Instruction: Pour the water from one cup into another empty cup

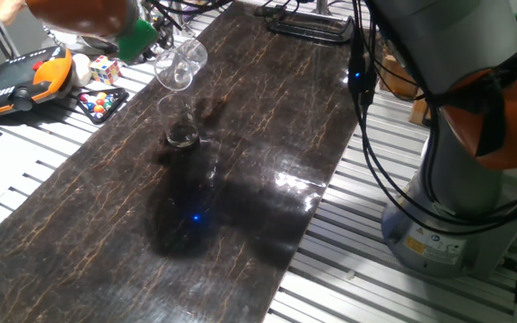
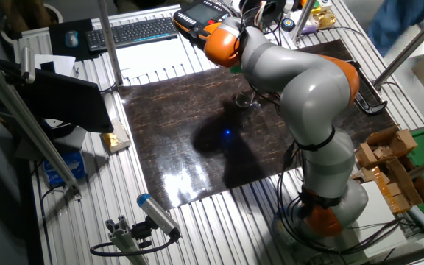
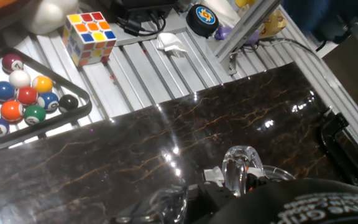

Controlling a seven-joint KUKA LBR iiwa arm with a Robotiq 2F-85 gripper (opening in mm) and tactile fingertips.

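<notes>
Tipped for the pour!
Gripper [image 1: 151, 40] clamped on tumbler [image 1: 179, 65], tilted above short cup [image 1: 179, 124] so water lands inside.

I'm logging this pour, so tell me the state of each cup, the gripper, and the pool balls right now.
Taller tumbler: held up, tilted over above the shorter cup.
Shorter cup: upright on the dark mat, a little liquid at its bottom.
Gripper: shut on the tumbler.
Pool balls: racked in their triangle.

Bright overhead light glares white off the glossy dark mat [image 1: 267, 135]; the arm throws a broad soft shadow there. The hand view's bottom edge is blurred.
</notes>
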